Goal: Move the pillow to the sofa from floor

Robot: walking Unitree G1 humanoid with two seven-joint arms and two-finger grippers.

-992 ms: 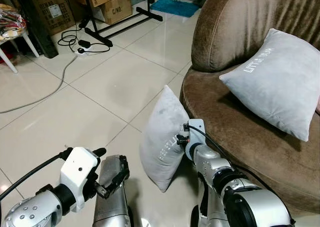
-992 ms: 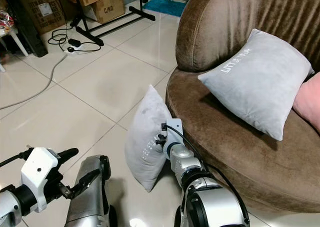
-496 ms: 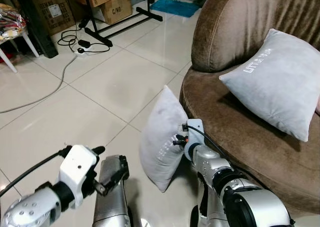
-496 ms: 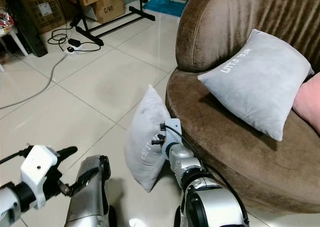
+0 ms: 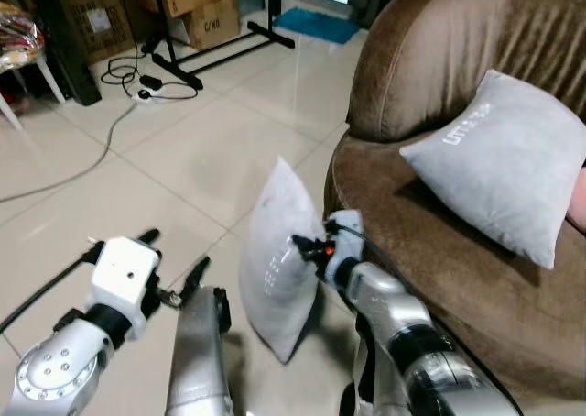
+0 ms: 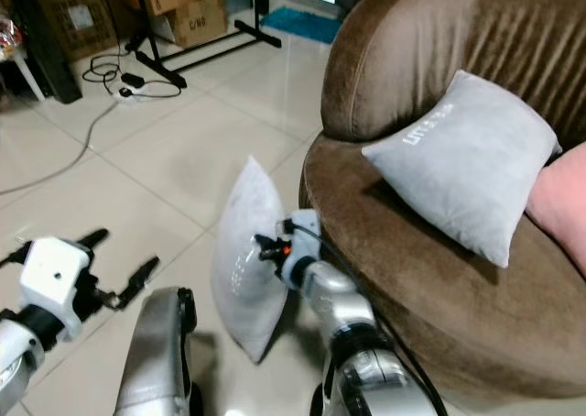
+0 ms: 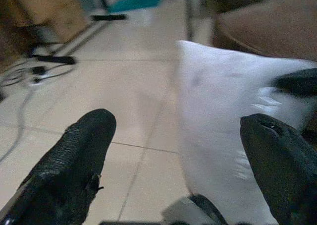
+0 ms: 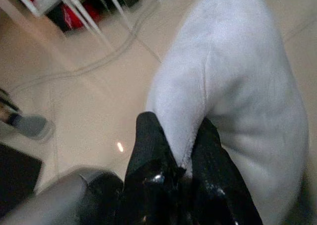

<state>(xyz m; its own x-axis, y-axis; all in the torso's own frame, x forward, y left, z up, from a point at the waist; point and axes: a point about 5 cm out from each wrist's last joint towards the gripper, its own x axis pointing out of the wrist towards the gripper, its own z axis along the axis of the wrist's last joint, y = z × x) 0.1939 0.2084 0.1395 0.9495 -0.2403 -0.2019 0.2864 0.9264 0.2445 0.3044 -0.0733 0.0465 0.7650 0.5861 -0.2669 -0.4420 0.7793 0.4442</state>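
A grey pillow [image 5: 275, 260] hangs upright just above the tiled floor, clear of the front of the brown sofa [image 5: 430, 251]. My right gripper [image 5: 305, 247] is shut on the pillow's edge nearest the sofa; in the right wrist view the two black fingers [image 8: 148, 145] pinch a fold of the grey fabric [image 8: 233, 76]. My left gripper [image 5: 174, 269] hovers open to the left of the pillow, low over the floor. In the left wrist view its spread fingers [image 7: 74, 160] frame the pillow [image 7: 223, 116] ahead.
A second grey pillow [image 5: 504, 164] and a pink one [image 6: 558, 205] lie on the sofa seat. Cables and a power strip [image 5: 137, 86] trail across the floor at the far left, by a black stand [image 5: 211, 49] and cardboard boxes [image 5: 201, 17]. My own legs [image 5: 197, 361] show below.
The view has shifted and blurred as the camera moved. The left gripper has spread wider and moved forward and to the left. The right gripper still pinches the pillow, which has tilted slightly away from the sofa.
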